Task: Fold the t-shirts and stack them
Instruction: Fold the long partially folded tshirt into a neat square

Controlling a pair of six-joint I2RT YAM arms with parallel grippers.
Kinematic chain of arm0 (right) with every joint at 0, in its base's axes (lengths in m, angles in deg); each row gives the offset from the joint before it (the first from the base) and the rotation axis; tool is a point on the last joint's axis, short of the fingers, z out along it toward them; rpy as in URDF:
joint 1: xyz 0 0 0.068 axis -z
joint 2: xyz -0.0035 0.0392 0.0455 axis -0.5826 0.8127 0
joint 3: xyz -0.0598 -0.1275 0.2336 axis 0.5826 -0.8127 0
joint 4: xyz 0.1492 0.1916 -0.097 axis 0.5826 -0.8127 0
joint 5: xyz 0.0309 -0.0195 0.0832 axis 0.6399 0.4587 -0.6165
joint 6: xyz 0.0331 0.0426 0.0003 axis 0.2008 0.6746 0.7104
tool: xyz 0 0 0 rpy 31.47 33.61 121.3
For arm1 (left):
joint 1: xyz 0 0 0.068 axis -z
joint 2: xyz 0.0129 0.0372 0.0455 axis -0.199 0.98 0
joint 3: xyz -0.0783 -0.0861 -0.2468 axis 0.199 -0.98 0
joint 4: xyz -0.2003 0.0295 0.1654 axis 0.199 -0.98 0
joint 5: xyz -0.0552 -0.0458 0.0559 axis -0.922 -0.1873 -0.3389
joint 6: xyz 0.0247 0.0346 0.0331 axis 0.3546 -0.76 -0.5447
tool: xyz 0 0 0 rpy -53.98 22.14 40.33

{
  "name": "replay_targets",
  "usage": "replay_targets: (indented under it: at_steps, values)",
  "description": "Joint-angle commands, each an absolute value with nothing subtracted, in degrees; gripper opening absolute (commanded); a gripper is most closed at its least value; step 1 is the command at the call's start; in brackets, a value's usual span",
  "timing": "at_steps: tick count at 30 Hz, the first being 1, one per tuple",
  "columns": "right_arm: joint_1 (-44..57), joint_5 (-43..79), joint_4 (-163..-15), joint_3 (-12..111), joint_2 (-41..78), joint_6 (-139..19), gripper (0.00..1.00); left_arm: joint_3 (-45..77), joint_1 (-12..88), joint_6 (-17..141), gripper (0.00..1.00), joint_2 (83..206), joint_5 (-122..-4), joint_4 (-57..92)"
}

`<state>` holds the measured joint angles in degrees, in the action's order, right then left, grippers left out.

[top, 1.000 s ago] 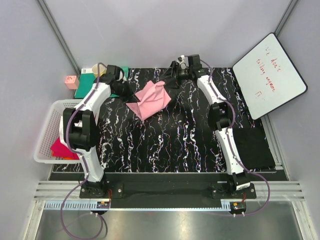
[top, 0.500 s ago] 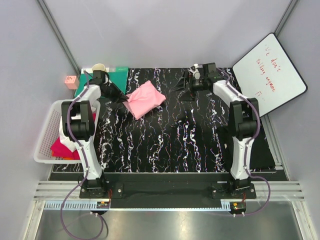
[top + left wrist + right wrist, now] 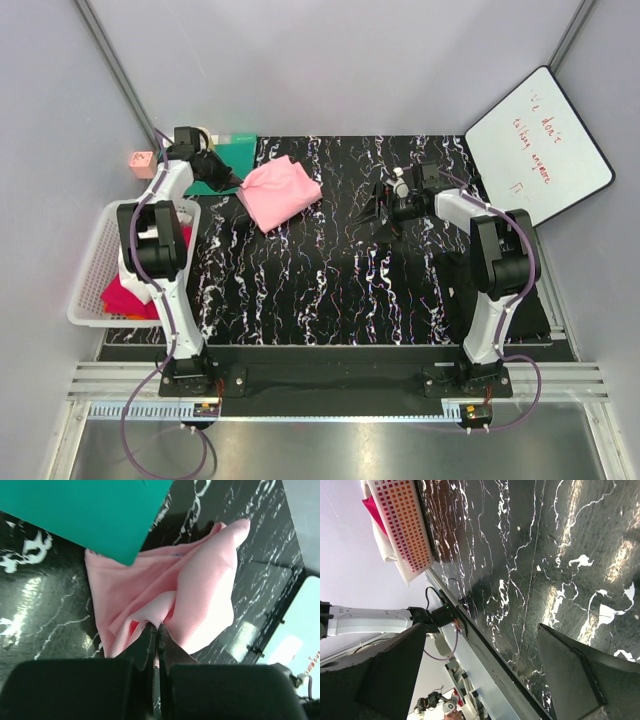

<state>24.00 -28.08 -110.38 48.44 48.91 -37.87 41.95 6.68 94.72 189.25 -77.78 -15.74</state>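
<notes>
The light pink t-shirt [image 3: 277,193] lies folded and bunched at the back left of the black marbled table. My left gripper [image 3: 236,181] is shut on its left edge; the left wrist view shows the cloth [image 3: 200,585] pinched between the closed jaws of the left gripper [image 3: 156,628]. A magenta-red t-shirt [image 3: 130,300] and a bit of white cloth lie in the white basket [image 3: 90,262]. My right gripper [image 3: 375,208] is open and empty over the table's middle right, away from the shirt; the right wrist view shows the right gripper [image 3: 485,675] with jaws wide apart.
A green mat [image 3: 222,158] lies to the left of the pink shirt, with a small pink box [image 3: 143,163] to its left. A whiteboard [image 3: 537,150] leans at the back right. A black pad [image 3: 508,295] lies at the right edge. The basket [image 3: 400,527] shows in the right wrist view.
My left gripper has dragged the pink t-shirt left and back toward the green mat. My right gripper has drawn away to the right and nearer, open.
</notes>
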Motion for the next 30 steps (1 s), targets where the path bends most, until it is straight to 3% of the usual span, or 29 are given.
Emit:
replay_targets:
  at_steps: [1, 3, 4, 5, 7, 12, 19, 24, 30]
  values:
    - [23.68, -28.24, -109.23, 47.96, 44.19, -39.57, 1.00, 43.23, 6.03, 94.48, 0.00, 188.53, -73.70, -16.54]
    - [23.68, -28.24, -109.15, 47.88, 44.37, -39.66, 1.00, 43.32, 5.77, 94.57, 0.00, 189.41, -73.26, -16.97]
    - [23.68, -28.33, -109.23, 47.96, 44.45, -39.49, 1.00, 43.75, 5.86, 94.22, 0.06, 190.55, -73.95, -16.98]
    - [23.68, -28.42, -109.23, 47.96, 44.46, -39.57, 1.00, 44.28, 5.86, 93.96, 0.33, 191.34, -74.83, -17.24]
    - [23.68, -28.68, -109.23, 48.14, 44.54, -39.57, 1.00, 45.86, 5.68, 93.17, 0.61, 193.01, -76.07, -18.90]
    - [23.68, -28.42, -109.15, 46.91, 43.14, -39.22, 1.00, 42.89, 6.47, 89.84, 0.91, 186.88, -73.26, -18.39]
    - [23.68, -26.66, -109.06, 43.92, 41.73, -39.22, 1.00, 32.80, 13.74, 82.10, 0.99, 171.78, -67.21, -17.50]
    - [23.68, -25.60, -108.36, 44.80, 43.22, -38.17, 1.00, 25.05, 18.77, 80.42, 0.99, 164.02, -61.83, -16.10]
    - [20.18, -26.66, -104.49, 55.76, 55.07, -34.48, 1.00, 20.38, 19.22, 81.92, 0.99, 159.62, -62.63, -16.36]
